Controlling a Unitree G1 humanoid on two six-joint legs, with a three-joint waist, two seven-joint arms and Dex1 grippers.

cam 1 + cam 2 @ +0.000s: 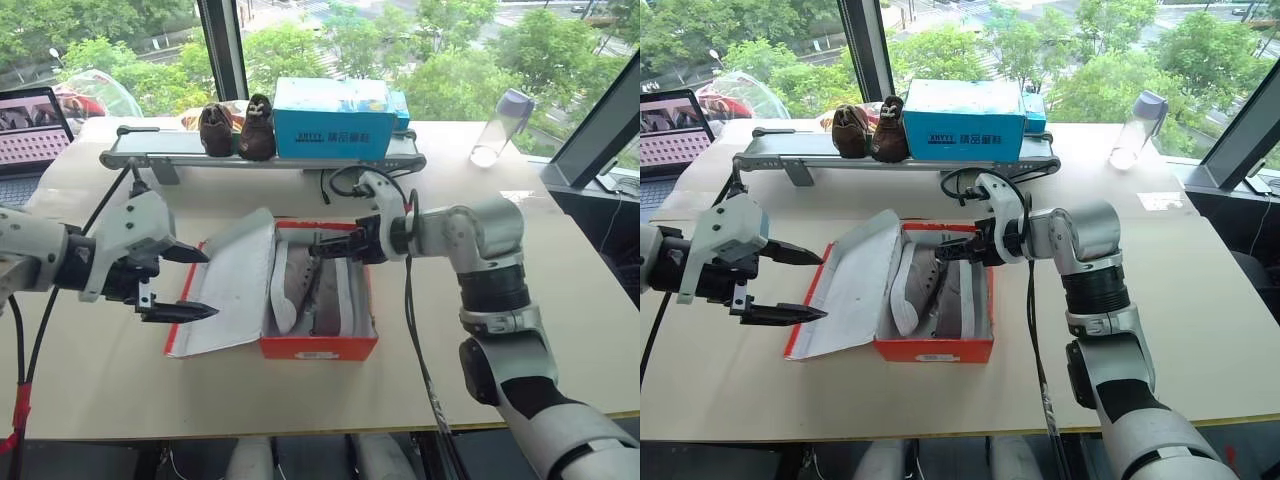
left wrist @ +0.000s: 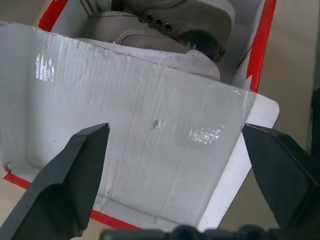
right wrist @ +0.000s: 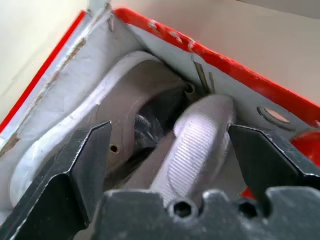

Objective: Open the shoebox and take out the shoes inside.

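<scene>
Red shoebox [image 1: 318,345] lies open, grey shoes [image 1: 312,290] inside.

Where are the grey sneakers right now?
In the head views, the grey sneakers lie inside the open red shoebox mid-table, with the right gripper just above them.

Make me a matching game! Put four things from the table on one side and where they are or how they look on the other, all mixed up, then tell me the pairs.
Things:
1. grey shoes
2. brown shoes
3. blue box
4. bottle

Places or states:
A. stands alone near the window, on the robot's right
B. lie inside the open red shoebox
C. sit on the long grey shelf, left of the box there
D. sits on the shelf, with dark writing on its front

Pairs: 1-B, 2-C, 3-D, 4-A
</scene>
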